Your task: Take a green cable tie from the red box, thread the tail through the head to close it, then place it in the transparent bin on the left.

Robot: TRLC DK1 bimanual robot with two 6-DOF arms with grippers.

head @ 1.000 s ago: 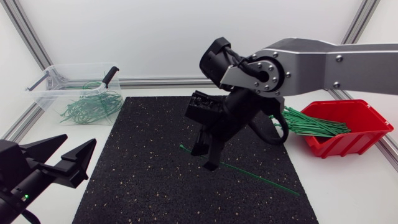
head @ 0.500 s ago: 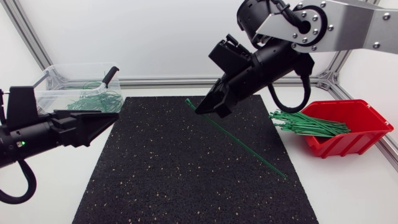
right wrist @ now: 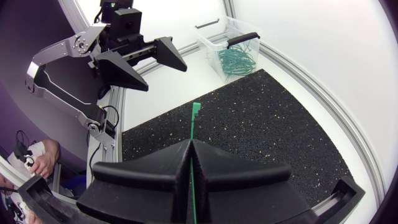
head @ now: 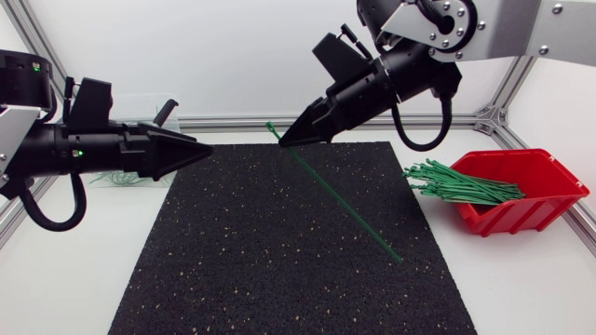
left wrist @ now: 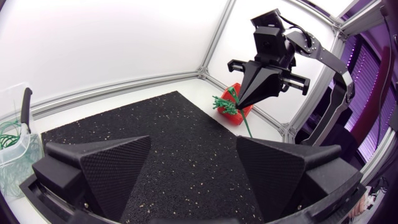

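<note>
Tie's tail: a second ago the green cable tie (head: 340,197) was already held in the right gripper's closed fingers, above the middle of the black mat (head: 233,270). Now it slants, with only the tail tip low toward the mat's near right corner; I cannot tell whether the tip touches the mat.
Left arm: the left gripper (head: 191,152) was low off the mat's near left corner. It has risen and swung round to above the mat's left edge near the far corner, with its fingers spread wide and nothing between them, aimed at the tie's head.
Right arm: the right gripper (head: 291,140) has lifted from over mid-mat to above the mat's far edge. Its fingers are pressed together on the tie just behind the head, which pokes out ahead of the tips.
Meaning: the pick looks done and the grippers face each other, well apart. I judge that threading is being set up; the tail is not yet through the head.
Room, near: the mat's near half looks like the best room for the tail to swing.
Room, far left: the transparent bin (right wrist: 210,46) sits at the tabletop's far left corner, behind the left arm, with green ties in it.
Room, far right: the red box (head: 549,186) is by the tabletop's right edge, and a bundle of ties (head: 461,183) juts over its lip toward the mat. A low sweep of the tail could brush it.
</note>
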